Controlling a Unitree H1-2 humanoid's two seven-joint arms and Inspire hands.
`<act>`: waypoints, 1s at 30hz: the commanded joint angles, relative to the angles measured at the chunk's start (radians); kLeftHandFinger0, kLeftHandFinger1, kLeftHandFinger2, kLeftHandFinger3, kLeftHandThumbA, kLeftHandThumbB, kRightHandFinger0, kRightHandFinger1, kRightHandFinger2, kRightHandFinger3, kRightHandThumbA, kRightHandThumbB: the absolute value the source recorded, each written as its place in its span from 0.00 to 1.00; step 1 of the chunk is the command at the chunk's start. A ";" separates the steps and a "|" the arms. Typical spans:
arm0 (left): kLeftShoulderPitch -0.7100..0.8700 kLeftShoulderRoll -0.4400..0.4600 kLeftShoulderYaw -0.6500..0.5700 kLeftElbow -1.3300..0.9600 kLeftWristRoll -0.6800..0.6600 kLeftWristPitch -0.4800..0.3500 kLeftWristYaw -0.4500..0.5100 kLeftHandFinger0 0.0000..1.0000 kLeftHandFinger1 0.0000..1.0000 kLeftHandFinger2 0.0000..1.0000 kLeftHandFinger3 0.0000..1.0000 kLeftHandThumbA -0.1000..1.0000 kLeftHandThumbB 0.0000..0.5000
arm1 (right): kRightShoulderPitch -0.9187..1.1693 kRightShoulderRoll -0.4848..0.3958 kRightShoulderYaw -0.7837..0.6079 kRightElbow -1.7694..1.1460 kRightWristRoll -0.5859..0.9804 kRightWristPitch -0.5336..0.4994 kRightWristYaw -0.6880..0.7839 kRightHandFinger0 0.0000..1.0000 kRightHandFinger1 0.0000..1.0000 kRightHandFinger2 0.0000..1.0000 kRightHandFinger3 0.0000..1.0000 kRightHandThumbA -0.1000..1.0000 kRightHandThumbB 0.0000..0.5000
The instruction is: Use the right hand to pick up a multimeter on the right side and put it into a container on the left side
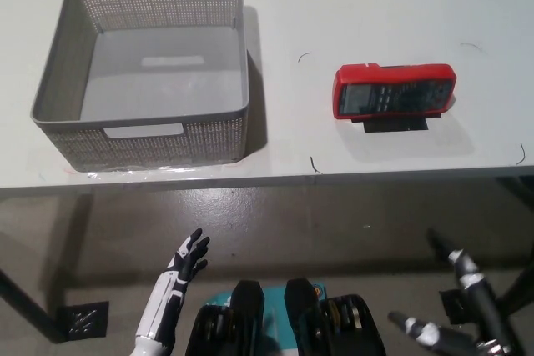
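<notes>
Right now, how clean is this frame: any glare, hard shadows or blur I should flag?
Head view: even lighting, sharp across the table. The basket casts a soft shadow to its right, and the multimeter a faint one below it. No strong glare; its screen reads dark. Both hands low in frame, slightly soft.

The container (142, 135) at left looks like matt grey perforated plastic; the multimeter (394, 91) has a glossy red casing; the table (375, 6) is smooth matt white.

No readable text is showing anywhere; the red multimeter (394, 90) on the right is displaying markings too small to make out.
</notes>
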 commanded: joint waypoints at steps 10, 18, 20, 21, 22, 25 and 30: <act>-0.005 0.009 -0.006 0.002 0.005 -0.056 -0.013 1.00 1.00 1.00 1.00 1.00 0.74 | -0.432 -0.314 -0.007 -0.270 -0.133 0.462 0.277 1.00 1.00 1.00 1.00 1.00 0.73; -0.003 0.015 -0.006 -0.006 0.008 -0.041 -0.012 1.00 1.00 1.00 1.00 1.00 0.78 | -0.807 -0.366 0.168 -0.025 -0.212 0.591 0.436 1.00 1.00 1.00 1.00 1.00 0.75; -0.002 0.016 -0.008 -0.004 0.002 -0.046 -0.017 1.00 1.00 1.00 1.00 1.00 0.75 | -0.887 -0.347 0.212 0.065 -0.238 0.589 0.445 1.00 1.00 1.00 1.00 1.00 0.70; -0.002 0.016 -0.009 0.000 0.005 -0.051 -0.016 1.00 1.00 1.00 1.00 1.00 0.74 | -0.927 -0.338 0.234 0.119 -0.253 0.588 0.450 1.00 1.00 1.00 1.00 1.00 0.70; -0.001 0.016 -0.010 0.000 0.007 -0.052 -0.016 1.00 1.00 1.00 1.00 1.00 0.74 | -0.951 -0.335 0.250 0.151 -0.265 0.591 0.456 1.00 1.00 1.00 1.00 1.00 0.64; 0.001 0.015 -0.009 -0.010 0.003 -0.040 -0.014 1.00 1.00 1.00 1.00 1.00 0.73 | -1.052 -0.301 0.312 0.306 -0.288 0.580 0.457 1.00 1.00 1.00 1.00 1.00 0.72; 0.002 0.019 -0.012 -0.013 0.006 -0.042 -0.018 1.00 1.00 1.00 1.00 1.00 0.72 | -1.179 -0.245 0.397 0.519 -0.337 0.566 0.454 1.00 1.00 1.00 1.00 1.00 0.81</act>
